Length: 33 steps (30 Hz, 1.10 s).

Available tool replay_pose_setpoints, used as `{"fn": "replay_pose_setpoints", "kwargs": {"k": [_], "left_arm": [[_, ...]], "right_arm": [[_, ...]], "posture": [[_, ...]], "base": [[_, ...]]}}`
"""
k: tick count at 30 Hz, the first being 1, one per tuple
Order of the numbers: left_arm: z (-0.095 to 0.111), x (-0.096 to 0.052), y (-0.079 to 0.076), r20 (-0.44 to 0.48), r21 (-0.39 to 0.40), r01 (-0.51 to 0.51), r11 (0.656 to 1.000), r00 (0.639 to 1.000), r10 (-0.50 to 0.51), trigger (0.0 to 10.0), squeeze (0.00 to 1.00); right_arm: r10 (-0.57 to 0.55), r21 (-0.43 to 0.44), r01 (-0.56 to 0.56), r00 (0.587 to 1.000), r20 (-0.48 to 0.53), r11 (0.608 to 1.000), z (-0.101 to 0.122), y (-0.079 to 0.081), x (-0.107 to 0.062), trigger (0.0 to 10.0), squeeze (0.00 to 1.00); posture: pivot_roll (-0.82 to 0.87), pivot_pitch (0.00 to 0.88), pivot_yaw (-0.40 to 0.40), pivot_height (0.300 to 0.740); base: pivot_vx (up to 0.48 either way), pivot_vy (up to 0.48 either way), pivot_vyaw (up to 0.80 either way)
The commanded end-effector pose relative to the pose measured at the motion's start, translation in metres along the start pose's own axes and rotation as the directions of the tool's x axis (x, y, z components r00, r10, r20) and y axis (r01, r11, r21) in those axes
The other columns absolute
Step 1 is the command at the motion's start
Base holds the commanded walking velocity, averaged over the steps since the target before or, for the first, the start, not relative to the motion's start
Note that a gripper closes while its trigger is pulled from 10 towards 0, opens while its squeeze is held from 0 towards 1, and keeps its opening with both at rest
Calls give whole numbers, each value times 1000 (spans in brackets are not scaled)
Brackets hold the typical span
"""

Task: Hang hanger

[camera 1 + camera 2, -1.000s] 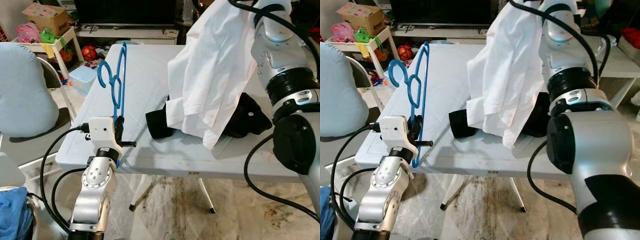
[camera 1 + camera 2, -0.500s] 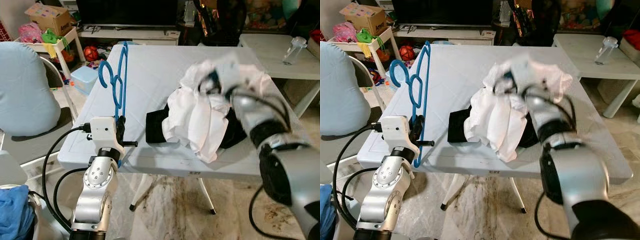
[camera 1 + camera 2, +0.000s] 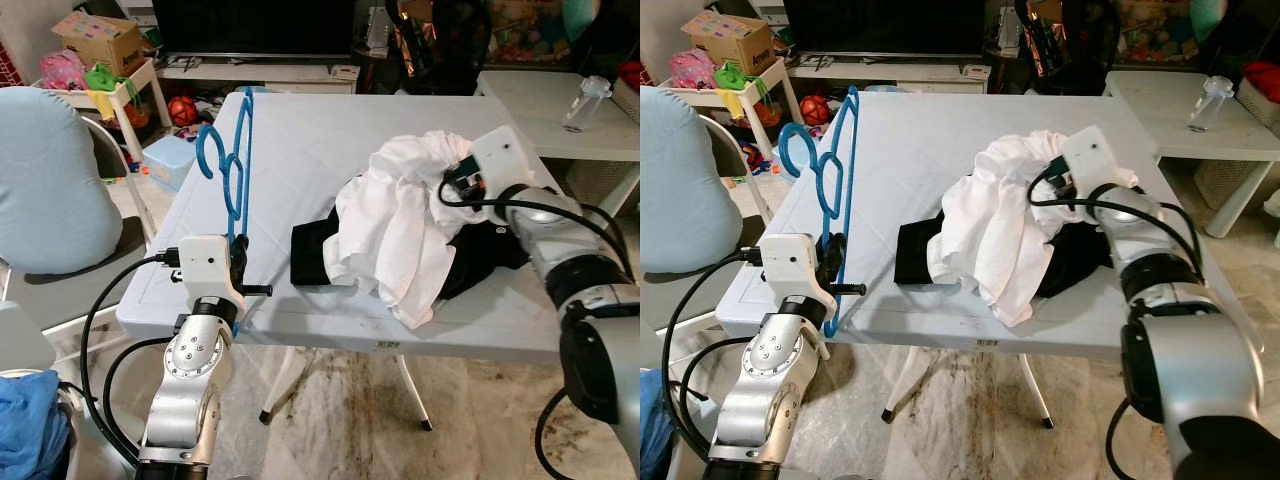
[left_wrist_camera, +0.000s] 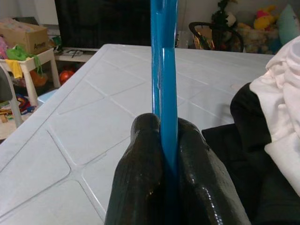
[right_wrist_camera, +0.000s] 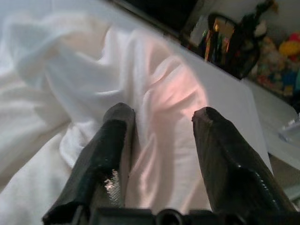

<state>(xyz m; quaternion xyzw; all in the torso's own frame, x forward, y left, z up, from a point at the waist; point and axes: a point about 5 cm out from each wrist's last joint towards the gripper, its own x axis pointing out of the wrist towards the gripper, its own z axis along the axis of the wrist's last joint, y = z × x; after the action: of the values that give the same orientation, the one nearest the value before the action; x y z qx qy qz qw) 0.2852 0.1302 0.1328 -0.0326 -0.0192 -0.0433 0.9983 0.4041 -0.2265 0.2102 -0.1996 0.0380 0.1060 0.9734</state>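
A blue plastic hanger [image 3: 232, 170] stands upright at the front-left edge of the white table [image 3: 300, 130]. My left gripper [image 4: 164, 124] is shut on its lower bar. A white shirt [image 3: 395, 215] lies heaped in the middle of the table, partly over a black garment [image 3: 312, 255]. My right gripper [image 5: 161, 115] is low over the shirt's right side. Its fingers [image 5: 112, 136] are apart, with the white cloth just beyond them. In the eye views the right wrist [image 3: 492, 165] rests against the heap and the fingertips are hidden in the folds.
A chair with a pale blue cover [image 3: 45, 190] stands to the left of the table. A blue cloth [image 3: 25, 420] lies at the bottom left. A second white table [image 3: 545, 95] with a bottle [image 3: 585, 100] stands at the right. Toys and a cardboard box [image 3: 95, 35] sit behind.
My right arm came down from high above the table, and the shirt that hung from it now lies heaped on the table. The left arm and hanger have not moved.
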Motion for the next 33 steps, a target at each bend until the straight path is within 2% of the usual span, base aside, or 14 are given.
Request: {"fn": "replay_pose_setpoints", "kwargs": {"k": [1,4,6,8,9,15,20,29,30,31,32,33], "left_arm": [[2,0,0,4,3,9,1000,1000,-9,10000,0],[0,-1,-5,-1,4,35,999,999,-35,10000,0],[0,-1,-8,-1,4,37,999,999,-37,10000,0],[2,0,-8,3,4,33,999,999,-33,10000,0],[5,0,-10,8,-9,33,999,999,-33,10000,0],[1,-7,-15,-8,4,88,996,996,-88,10000,0],[3,-1,-19,-3,8,93,996,996,-93,10000,0],[8,0,-23,8,17,110,994,994,-110,10000,0],[8,-1,-22,7,20,106,994,994,-106,10000,0],[8,-1,-21,5,22,102,995,995,-102,10000,0],[7,-2,-20,4,24,100,995,995,-100,10000,0],[7,-2,-19,3,24,98,995,995,-99,10000,0]], "right_arm": [[11,35,-13,998,66,999,7,-2,-2,10000,1000],[23,60,-33,987,161,998,4,1,-8,10000,1000],[2,126,-26,982,190,992,-5,6,-15,10000,1000],[-8,141,-20,980,199,990,-7,7,-18,10000,1000],[-16,181,-26,974,226,983,-11,13,-25,10000,1000],[-76,277,-3,959,274,961,-30,44,-58,10000,1000],[-154,345,57,954,258,937,-32,54,-66,10000,1000],[-149,352,57,959,240,934,-29,69,-72,10000,1000],[-147,354,56,961,235,934,-29,72,-73,10000,737],[-144,355,55,963,229,933,-30,74,-75,10000,525],[-140,357,53,965,222,933,-30,77,-75,10000,0],[-138,358,53,967,215,932,-31,78,-76,10000,0]], "posture": [[12,1,12,740],[10,0,6,740],[10,0,0,740],[12,0,-1,740],[13,27,8,740],[-3,16,22,740],[-12,21,25,740],[-2,32,19,740],[1,34,18,740],[4,33,17,740],[4,33,17,740],[4,33,17,740]], "base": [[0,0,0],[0,0,0],[0,0,0],[0,0,0],[0,0,0],[0,0,0],[0,0,0],[0,0,0],[0,0,0],[0,0,0],[0,0,0],[0,0,0]]}}
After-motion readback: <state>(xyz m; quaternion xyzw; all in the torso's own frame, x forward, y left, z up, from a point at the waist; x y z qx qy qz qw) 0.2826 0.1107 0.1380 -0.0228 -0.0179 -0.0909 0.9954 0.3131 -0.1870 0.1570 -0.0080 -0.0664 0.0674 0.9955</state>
